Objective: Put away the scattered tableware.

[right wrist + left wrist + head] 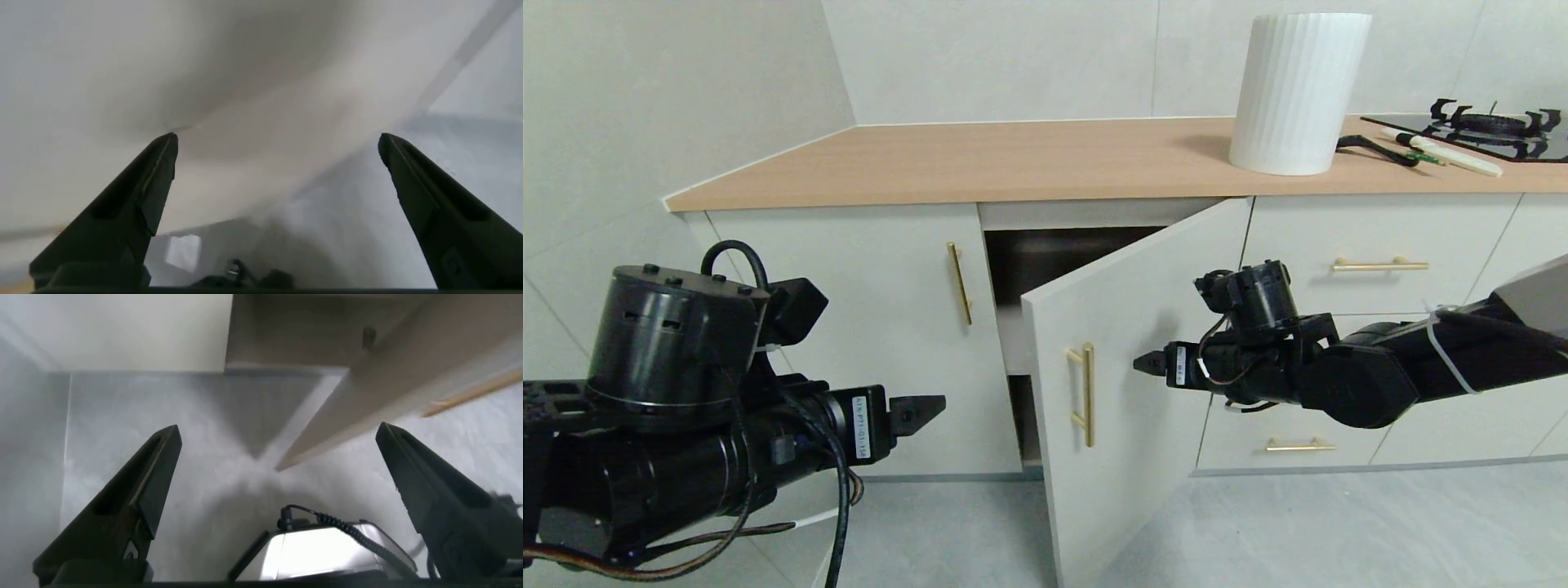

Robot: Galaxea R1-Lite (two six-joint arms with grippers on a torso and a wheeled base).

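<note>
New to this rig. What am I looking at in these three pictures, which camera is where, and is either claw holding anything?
This is a two-armed robot in a kitchen. The wide picture comes from a camera on its head, looking forward and down. The other two come from cameras on its wrists, each looking out between that arm's own two black fingers.

In the head view the left gripper sits low on the robot's left. The right gripper is close to the face of a half-open cupboard door, beside its gold handle. Both grippers are open and hold nothing.

On the wooden counter stands a tall white ribbed container. Next to it lie some long utensils, by a black stove burner.
</note>
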